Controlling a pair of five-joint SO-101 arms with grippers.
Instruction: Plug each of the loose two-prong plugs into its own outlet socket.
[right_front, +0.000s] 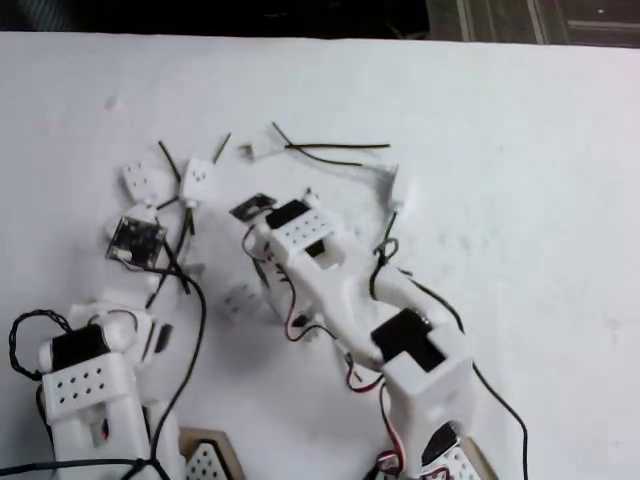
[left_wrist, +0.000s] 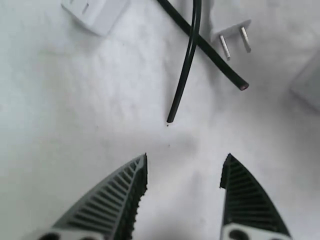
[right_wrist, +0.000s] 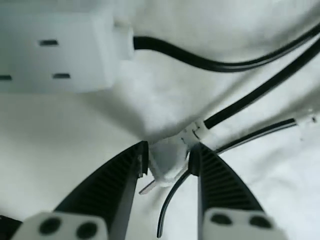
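Right gripper (right_wrist: 168, 152) is clamped on a white plug (right_wrist: 165, 162), left of centre in the high view, with a socket (right_wrist: 55, 50) near. The inserting step seems in hand; next the prongs need aligning with its slots. Left gripper (left_wrist: 186, 161) hangs apart near a second plug (left_wrist: 227, 30).

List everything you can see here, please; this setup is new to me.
table: one, white, under everything.
outlet sockets: at least two, white, on the table ahead of the arms.
cables: several, black, strewn around the sockets.
loose plugs: at least two, white, two metal prongs each, lying by the cables.
held plug: one, white, close to a socket.
left gripper: one, black, open above the table.
right gripper: one, black, shut on the held plug.
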